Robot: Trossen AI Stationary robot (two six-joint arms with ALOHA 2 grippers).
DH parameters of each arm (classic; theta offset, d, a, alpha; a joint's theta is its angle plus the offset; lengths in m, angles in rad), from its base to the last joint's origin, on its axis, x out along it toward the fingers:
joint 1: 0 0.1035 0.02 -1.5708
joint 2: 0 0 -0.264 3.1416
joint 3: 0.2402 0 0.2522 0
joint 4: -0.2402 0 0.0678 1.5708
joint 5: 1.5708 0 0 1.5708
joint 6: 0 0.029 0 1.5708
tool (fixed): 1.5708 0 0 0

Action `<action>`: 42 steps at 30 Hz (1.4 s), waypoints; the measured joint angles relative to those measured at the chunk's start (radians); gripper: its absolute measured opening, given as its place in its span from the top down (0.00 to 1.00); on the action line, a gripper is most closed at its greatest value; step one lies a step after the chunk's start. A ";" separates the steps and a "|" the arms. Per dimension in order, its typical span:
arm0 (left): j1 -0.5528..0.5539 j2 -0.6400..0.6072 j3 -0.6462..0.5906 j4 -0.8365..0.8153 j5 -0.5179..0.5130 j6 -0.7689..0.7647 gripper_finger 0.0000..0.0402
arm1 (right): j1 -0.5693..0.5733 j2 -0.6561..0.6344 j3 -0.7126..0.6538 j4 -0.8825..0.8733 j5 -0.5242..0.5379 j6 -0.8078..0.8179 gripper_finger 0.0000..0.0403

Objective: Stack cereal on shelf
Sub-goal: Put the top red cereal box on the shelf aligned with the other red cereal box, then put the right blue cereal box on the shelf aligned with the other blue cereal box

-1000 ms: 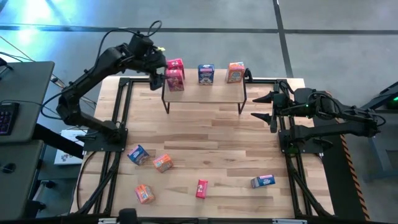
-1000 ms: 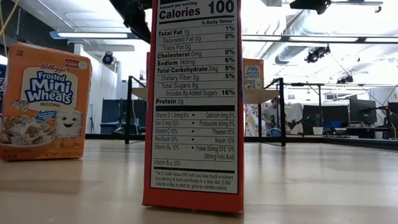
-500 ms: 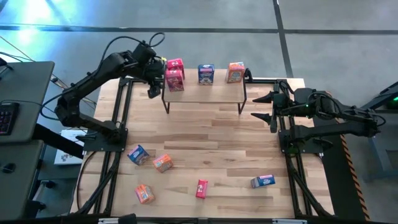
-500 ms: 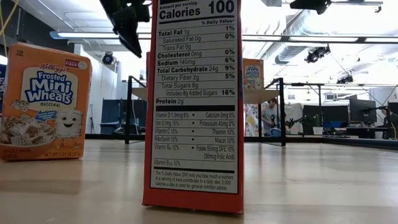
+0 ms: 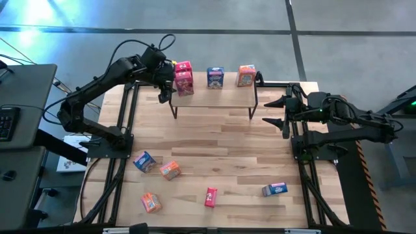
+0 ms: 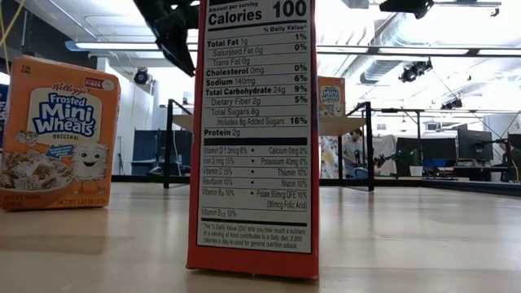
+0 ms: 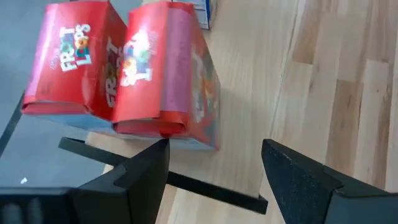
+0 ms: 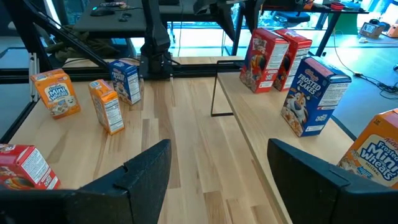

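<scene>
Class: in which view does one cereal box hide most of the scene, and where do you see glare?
Low view: a red box's nutrition panel fills the centre, hiding much of the shelf; bright ceiling lights wash out the background. High view: bluish glare on the floor, upper left.

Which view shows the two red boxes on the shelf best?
The left wrist view: both red boxes show large at its upper left, side by side at the shelf edge. The high view shows them small; the right wrist view shows them farther off; the low view hides them.
</scene>
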 joint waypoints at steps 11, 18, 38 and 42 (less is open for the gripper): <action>0.000 0.001 0.000 -0.001 -0.002 -0.025 0.39 | 0.000 0.000 0.000 0.000 0.000 0.000 0.36; 0.001 -0.003 -0.001 -0.003 -0.046 -0.102 0.39 | 0.000 0.000 0.000 0.000 0.000 0.000 0.36; -0.222 -0.021 -0.002 0.008 -0.045 -0.235 0.39 | 0.000 0.000 0.000 0.000 0.000 0.000 0.36; -0.288 -0.021 -0.002 0.029 -0.045 -0.296 0.39 | 0.000 0.000 0.000 0.000 0.000 0.000 0.36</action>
